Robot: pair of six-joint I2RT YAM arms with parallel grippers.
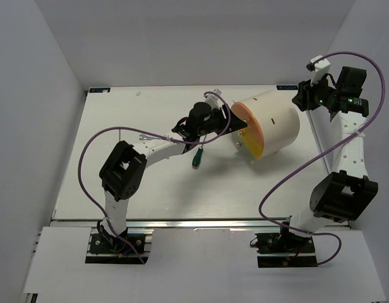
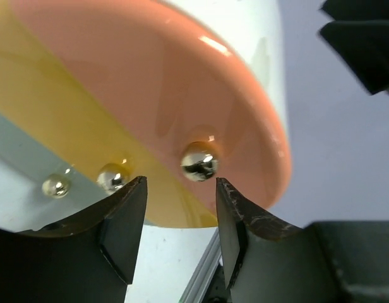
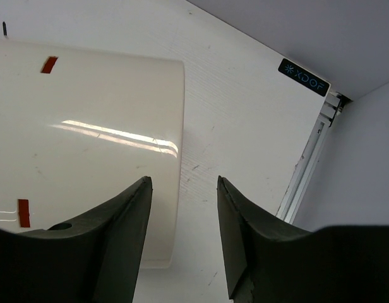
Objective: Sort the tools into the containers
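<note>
The container, a cream-white drum [image 1: 276, 120], lies on its side with its orange and yellow round face [image 1: 250, 130] turned left. My left gripper [image 1: 234, 124] is open right at that face. In the left wrist view its tips [image 2: 180, 184] stand just below a shiny knob [image 2: 199, 162] on the orange part, and two more knobs [image 2: 112, 177] sit to the left. One green-handled screwdriver [image 1: 197, 156] lies on the table under my left arm. A small silver piece that looks like the wrench [image 1: 144, 137] lies further left. My right gripper [image 1: 300, 99] is open at the drum's right end, empty [image 3: 184, 184].
The right wrist view shows the drum's cream wall [image 3: 87, 145], with small red marks, beside the bare table [image 3: 245, 101] and the table's metal edge rail [image 3: 308, 170]. White walls close in the left, back and right. Purple cables loop over both arms.
</note>
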